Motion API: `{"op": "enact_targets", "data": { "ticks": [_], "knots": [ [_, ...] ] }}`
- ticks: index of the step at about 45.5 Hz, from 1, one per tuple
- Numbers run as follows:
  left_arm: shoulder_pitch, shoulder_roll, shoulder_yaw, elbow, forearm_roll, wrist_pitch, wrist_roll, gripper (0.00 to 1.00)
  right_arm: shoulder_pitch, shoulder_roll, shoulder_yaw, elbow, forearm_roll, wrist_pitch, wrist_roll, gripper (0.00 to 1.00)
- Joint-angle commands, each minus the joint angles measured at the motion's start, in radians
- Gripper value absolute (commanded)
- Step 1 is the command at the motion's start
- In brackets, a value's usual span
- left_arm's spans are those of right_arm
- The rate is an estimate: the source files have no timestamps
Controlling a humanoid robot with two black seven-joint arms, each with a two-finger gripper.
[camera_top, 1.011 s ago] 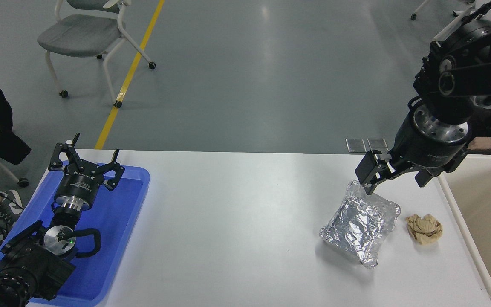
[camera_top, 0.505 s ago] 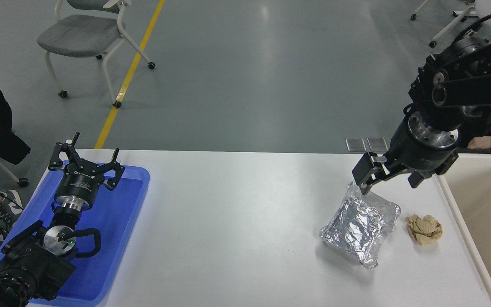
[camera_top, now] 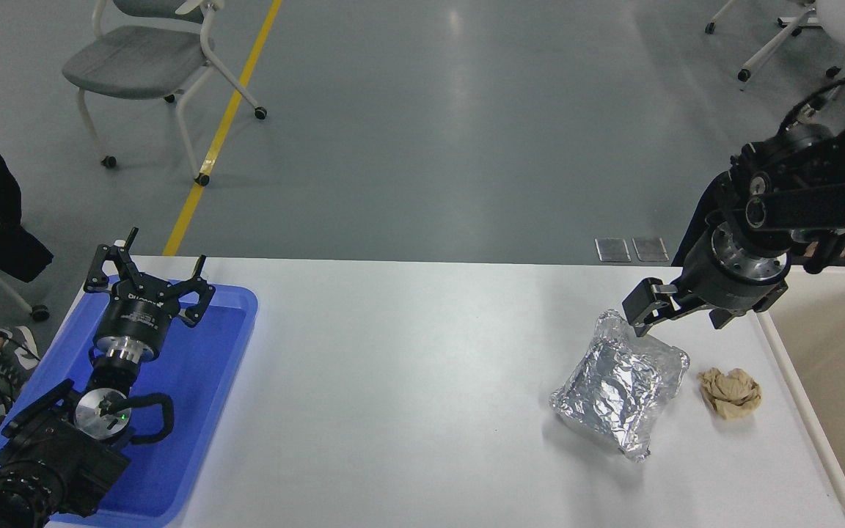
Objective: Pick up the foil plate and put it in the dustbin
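One plate [camera_top: 622,389] lies on the table [camera_top: 408,381], just below the spread, empty jaws of the right gripper [camera_top: 675,315]. Foil is likely light, thin, easily crushed; grip the far rim gently.

Beyond the white tabletop [camera_top: 408,352] we see a grey, glossy floor [camera_top: 430,132] catching soft overhead glare — a yellow line [camera_top: 221,132] runs diagonally across it. A grey-seated chair on castors [camera_top: 144,66] stands at upper left; more white chair legs [camera_top: 774,37] show at upper right.
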Motion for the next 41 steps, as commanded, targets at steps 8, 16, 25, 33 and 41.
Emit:
{"op": "enact_targets", "data": {
  "ticks": [8, 16, 25, 33, 41],
  "knots": [
    [0.0, 0.0, 0.0, 0.0, 0.001, 0.0, 0.0, 1.0, -0.208, -0.021, 0.04, -0.115, 0.011, -0.057, -0.102, 1.0],
    [0.0, 0.0, 0.0, 0.0, -0.001, 0.0, 0.0, 1.0, -0.312, -0.024, 0.076, -0.146, 0.064, -0.12, -0.145, 1.0],
    [0.0, 0.0, 0.0, 0.0, -0.001, 0.0, 0.0, 1.0, -0.386, -0.024, 0.099, -0.193, 0.1, -0.168, -0.168, 1.0],
    [-0.002, 0.0, 0.0, 0.0, 0.001, 0.0, 0.0, 1.0, -0.481, -0.007, 0.139, -0.267, 0.123, -0.209, -0.203, 1.0],
    [-0.002, 0.0, 0.0, 0.003, 0.001, 0.0, 0.0, 1.0, -0.527, -0.007, 0.141, -0.293, 0.12, -0.22, -0.204, 1.0]
  ]
}}
